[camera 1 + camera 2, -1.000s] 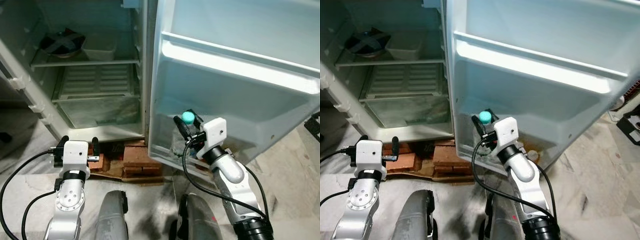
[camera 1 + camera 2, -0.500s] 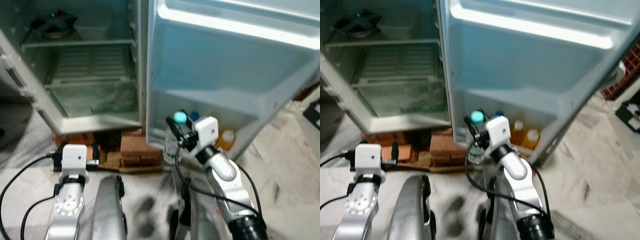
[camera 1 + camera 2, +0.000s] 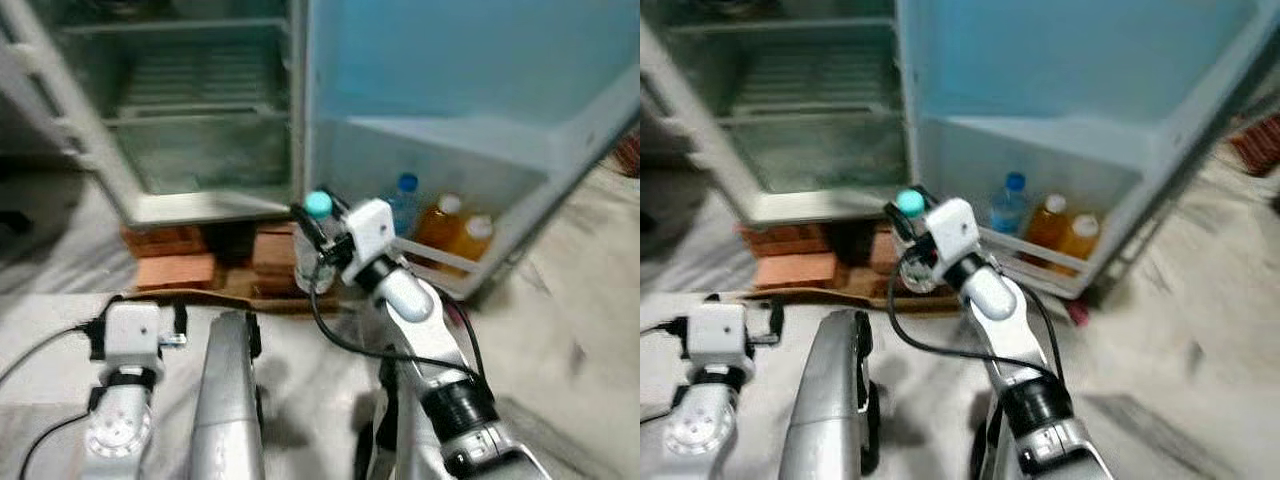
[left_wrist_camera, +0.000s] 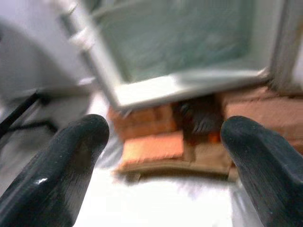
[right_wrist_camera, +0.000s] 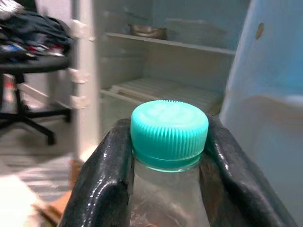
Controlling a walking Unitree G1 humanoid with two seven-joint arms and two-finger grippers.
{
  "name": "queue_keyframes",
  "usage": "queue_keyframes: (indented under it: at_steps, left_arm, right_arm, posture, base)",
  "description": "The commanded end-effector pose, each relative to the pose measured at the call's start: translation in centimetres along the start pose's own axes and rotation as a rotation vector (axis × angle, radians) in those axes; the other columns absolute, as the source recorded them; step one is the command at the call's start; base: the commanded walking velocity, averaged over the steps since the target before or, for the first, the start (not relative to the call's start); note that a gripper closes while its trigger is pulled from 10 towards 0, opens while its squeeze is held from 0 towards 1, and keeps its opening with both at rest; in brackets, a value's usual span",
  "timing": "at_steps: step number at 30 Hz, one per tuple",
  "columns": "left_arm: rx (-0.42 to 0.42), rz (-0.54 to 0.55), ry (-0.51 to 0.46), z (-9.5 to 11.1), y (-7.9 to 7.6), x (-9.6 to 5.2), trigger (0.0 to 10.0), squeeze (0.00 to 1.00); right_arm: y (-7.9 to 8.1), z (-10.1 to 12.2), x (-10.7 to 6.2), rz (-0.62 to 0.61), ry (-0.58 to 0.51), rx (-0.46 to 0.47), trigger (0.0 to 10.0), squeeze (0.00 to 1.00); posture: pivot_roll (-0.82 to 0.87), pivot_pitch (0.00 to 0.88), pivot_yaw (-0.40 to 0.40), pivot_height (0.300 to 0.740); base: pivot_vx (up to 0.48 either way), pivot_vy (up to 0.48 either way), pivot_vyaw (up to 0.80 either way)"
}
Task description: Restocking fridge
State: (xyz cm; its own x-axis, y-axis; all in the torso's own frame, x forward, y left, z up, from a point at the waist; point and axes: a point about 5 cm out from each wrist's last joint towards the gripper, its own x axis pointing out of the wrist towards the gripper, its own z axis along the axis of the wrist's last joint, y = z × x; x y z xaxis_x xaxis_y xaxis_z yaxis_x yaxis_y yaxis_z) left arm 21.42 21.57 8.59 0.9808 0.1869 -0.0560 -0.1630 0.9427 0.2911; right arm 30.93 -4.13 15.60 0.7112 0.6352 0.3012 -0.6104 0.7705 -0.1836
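Before the open fridge, right claw clamped on unlabelled teal-capped bottle; left claw spread, empty.

One clear bottle with a teal cap is held upright; three more bottles stand in the door shelf: one blue-capped bottle and two orange bottles. Bricks under the fridge number at least five, blurred
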Motion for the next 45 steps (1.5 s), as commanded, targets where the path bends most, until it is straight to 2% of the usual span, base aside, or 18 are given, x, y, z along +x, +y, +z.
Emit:
queue_keyframes:
  at_steps: [1, 4, 6, 8, 12, 13, 18, 20, 21, 23, 25, 26, 27, 31, 33, 37, 40, 45]
  left_arm:
    - [-0.008, -0.004, 0.001, 0.3, 0.0, -0.4, 10.0, 0.0]
    - [-0.004, 0.007, 0.015, 0.4, 0.3, -1.0, 10.0, 0.0]
    - [-0.004, 0.009, 0.02, 0.4, 0.3, -1.2, 10.0, 0.0]
    - [-0.004, 0.008, 0.03, 0.5, 0.3, -1.6, 10.0, 0.0]
    - [-0.003, 0.007, 0.038, 0.6, 0.2, -2.0, 10.0, 0.0]
    - [-0.003, 0.006, 0.04, 0.7, 0.2, -2.1, 10.0, 0.0]
    - [0.0, 0.007, 0.045, 0.9, 0.4, -2.4, 10.0, 0.0]
    - [0.004, 0.009, 0.052, 1.0, 0.5, -2.6, 10.0, 0.0]
    - [0.004, 0.009, 0.052, 1.0, 0.5, -2.6, 10.0, 0.0]
    - [0.007, 0.008, 0.058, 1.0, 0.6, -2.9, 10.0, 0.0]
    - [0.009, 0.007, 0.059, 1.0, 0.6, -2.9, 10.0, 0.0]
    - [0.009, 0.006, 0.06, 1.1, 0.6, -3.0, 10.0, 0.0]
    - [0.009, 0.005, 0.06, 1.1, 0.6, -3.0, 10.0, 0.0]
    - [0.013, -0.006, 0.063, 1.2, 0.4, -3.0, 10.0, 0.0]
    - [0.013, -0.008, 0.065, 1.2, 0.4, -3.0, 10.0, 0.0]
    - [0.017, -0.009, 0.066, 1.2, 0.5, -3.0, 10.0, 0.0]
    - [0.02, -0.007, 0.068, 1.3, 0.6, -3.1, 10.0, 0.0]
    - [0.026, -0.007, 0.062, 1.5, 0.5, -3.4, 10.0, 0.0]
  right_arm:
    - [-0.2, 0.6, 0.6, 0.005, -0.034, -0.043, 10.0, 0.0]
    - [-0.8, 1.2, 2.0, -0.01, -0.068, -0.128, 10.0, 0.0]
    - [-1.0, 1.4, 2.3, -0.014, -0.079, -0.149, 10.0, 0.0]
    - [-1.9, 2.4, 3.6, -0.032, -0.117, -0.224, 10.0, 0.0]
    - [-2.8, 3.5, 5.0, -0.053, -0.153, -0.318, 10.0, 0.0]
    - [-3.0, 3.9, 5.3, -0.059, -0.165, -0.368, 10.0, 0.0]
    - [-2.6, 3.9, 6.1, -0.03, -0.175, -0.406, 10.0, 0.0]
    - [-2.0, 3.1, 6.3, -0.011, -0.15, -0.43, 10.0, 0.0]
    - [-2.0, 3.1, 6.3, -0.011, -0.15, -0.43, 10.0, 0.0]
    - [-1.1, 1.2, 5.8, 0.01, -0.074, -0.395, 10.0, 0.0]
    - [-0.9, 0.8, 5.6, 0.012, -0.057, -0.386, 10.0, 0.0]
    - [-0.8, -1.0, 4.8, -0.01, 0.037, -0.281, 10.0, 0.0]
    - [-0.8, -1.6, 4.5, -0.021, 0.068, -0.24, 10.0, 0.0]
    - [-0.9, -4.1, 2.7, -0.056, 0.184, -0.15, 10.0, 0.0]
    - [-0.9, -4.5, 2.3, -0.061, 0.199, -0.148, 10.0, 0.0]
    - [-1.5, -3.8, 2.4, -0.078, 0.147, -0.212, 10.0, 0.0]
    - [-1.5, -2.0, 3.6, -0.06, 0.051, -0.267, 10.0, 0.0]
    - [-0.5, 0.9, 5.7, -0.029, -0.102, -0.392, 10.0, 0.0]
  posture:
    - [0.23, 0.284, -0.06, 0.526]
    - [0.24, 0.299, -0.068, 0.526]
    - [0.24, 0.3, -0.069, 0.526]
    - [0.26, 0.311, -0.074, 0.526]
    - [0.27, 0.318, -0.077, 0.526]
    - [0.28, 0.325, -0.079, 0.526]
    - [0.29, 0.339, -0.085, 0.526]
    - [0.3, 0.346, -0.085, 0.526]
    - [0.3, 0.346, -0.085, 0.526]
    - [0.32, 0.35, -0.085, 0.526]
    - [0.32, 0.35, -0.085, 0.526]
    - [0.32, 0.352, -0.084, 0.526]
    - [0.32, 0.353, -0.084, 0.526]
    - [0.32, 0.355, -0.079, 0.526]
    - [0.32, 0.355, -0.079, 0.526]
    - [0.32, 0.358, -0.078, 0.526]
    - [0.32, 0.361, -0.077, 0.526]
    - [0.33, 0.377, -0.075, 0.526]
  base:
    - [0.0, 0.0, 0.0]
    - [0.0, 0.0, 0.0]
    - [0.0, 0.0, 0.0]
    - [0.0, 0.0, 0.0]
    - [0.0, 0.0, 0.0]
    - [0.0, 0.0, 0.0]
    - [0.0, 0.0, 0.0]
    - [0.0, 0.0, 0.0]
    - [0.0, 0.0, 0.0]
    - [0.0, 0.0, 0.0]
    - [0.0, 0.0, 0.0]
    - [0.0, 0.0, 0.0]
    - [0.0, 0.0, 0.0]
    - [0.0, 0.0, 0.0]
    - [0.0, 0.0, 0.0]
    - [0.0, 0.0, 0.0]
    - [0.0, 0.0, 0.0]
    - [0.0, 0.0, 0.0]
